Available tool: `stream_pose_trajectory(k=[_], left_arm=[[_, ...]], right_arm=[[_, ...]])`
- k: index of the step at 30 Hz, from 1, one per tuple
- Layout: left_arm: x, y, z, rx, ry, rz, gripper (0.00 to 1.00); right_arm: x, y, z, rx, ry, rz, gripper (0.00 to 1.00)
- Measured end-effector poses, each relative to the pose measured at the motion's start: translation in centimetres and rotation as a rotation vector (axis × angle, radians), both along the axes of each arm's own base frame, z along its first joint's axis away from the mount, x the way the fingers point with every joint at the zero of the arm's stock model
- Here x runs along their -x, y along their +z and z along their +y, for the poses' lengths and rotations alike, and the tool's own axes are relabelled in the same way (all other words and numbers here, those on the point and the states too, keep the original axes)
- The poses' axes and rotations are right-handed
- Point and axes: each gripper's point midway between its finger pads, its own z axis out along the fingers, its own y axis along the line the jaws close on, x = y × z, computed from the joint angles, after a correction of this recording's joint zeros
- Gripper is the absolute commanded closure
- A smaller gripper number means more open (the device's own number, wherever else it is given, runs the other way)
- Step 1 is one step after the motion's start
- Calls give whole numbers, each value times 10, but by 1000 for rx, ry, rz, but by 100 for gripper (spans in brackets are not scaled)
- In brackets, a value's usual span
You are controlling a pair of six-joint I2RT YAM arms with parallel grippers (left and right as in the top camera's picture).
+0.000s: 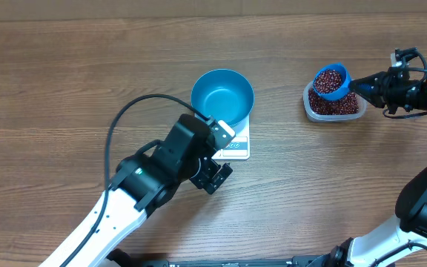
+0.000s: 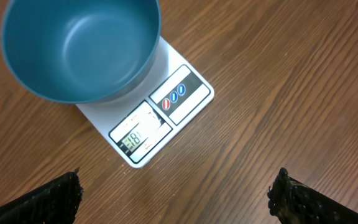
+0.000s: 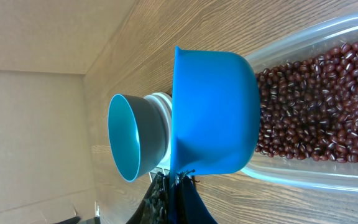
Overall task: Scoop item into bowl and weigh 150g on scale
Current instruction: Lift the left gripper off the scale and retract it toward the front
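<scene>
The bright blue bowl (image 1: pixel 222 95) (image 2: pixel 79 46) (image 3: pixel 132 137) stands empty on the white scale (image 1: pixel 237 147) (image 2: pixel 166 112), whose display is lit. My left gripper (image 1: pixel 216 176) (image 2: pixel 176 198) hovers open over bare wood just in front of the scale, with nothing between its fingers. At the right, my right gripper (image 1: pixel 358 85) (image 3: pixel 179 186) is shut on the handle of a small blue scoop (image 1: pixel 330 81) (image 3: pixel 213 112). The scoop is full of red-brown beans and is held over the clear tub (image 1: pixel 351 113) (image 3: pixel 353 180) of beans (image 1: pixel 332 105) (image 3: pixel 316 106).
The left arm's black cable (image 1: pixel 124 119) loops over the table to the left of the bowl. Between the scale and the tub lies bare wooden tabletop (image 1: pixel 280 111).
</scene>
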Motion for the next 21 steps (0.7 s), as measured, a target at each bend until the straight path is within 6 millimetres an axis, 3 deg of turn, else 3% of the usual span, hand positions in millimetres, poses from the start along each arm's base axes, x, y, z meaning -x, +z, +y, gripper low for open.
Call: stream_pose_trajectory(k=[7, 15, 21], left_arm=[[5, 17, 9, 65, 74, -1, 1], [-7, 12, 40, 58, 201, 33, 1], [-10, 12, 46, 36, 191, 20, 1]], right_arm=[[0, 0, 0, 0, 0, 1, 96], [1, -1, 0, 2, -1, 9, 96], [1, -2, -1, 10, -3, 13, 96]])
